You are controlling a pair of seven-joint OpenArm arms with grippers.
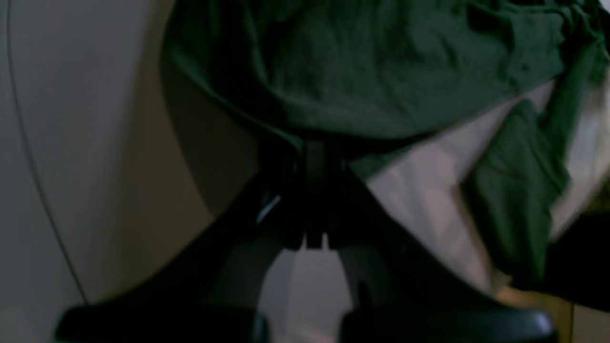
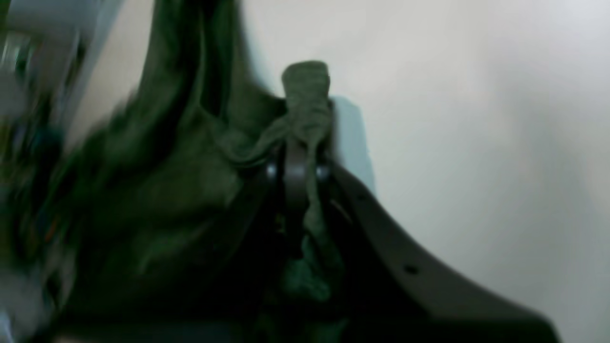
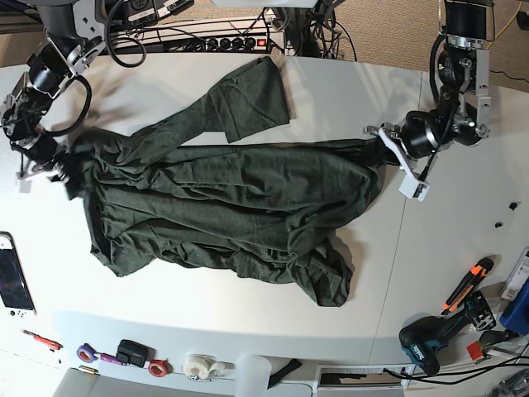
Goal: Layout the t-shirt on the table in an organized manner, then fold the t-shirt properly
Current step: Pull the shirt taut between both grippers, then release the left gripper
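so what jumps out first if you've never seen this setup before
The dark green t-shirt dominates: it sprawls wrinkled across the middle of the white table, one sleeve flung toward the far edge. Each arm grips an opposite end of it, the right gripper at the base view's left side and the left gripper at its right. The right wrist view shows a bunch of fabric pinched between the fingers.

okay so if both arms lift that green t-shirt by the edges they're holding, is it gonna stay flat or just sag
Probably sag: the t-shirt lies wrinkled and bunched on the table, so it looks soft and floppy. The pinch in the right gripper crumples into a wad, suggesting thin, light fabric. Held also by the left gripper, its middle would likely droop and drag.
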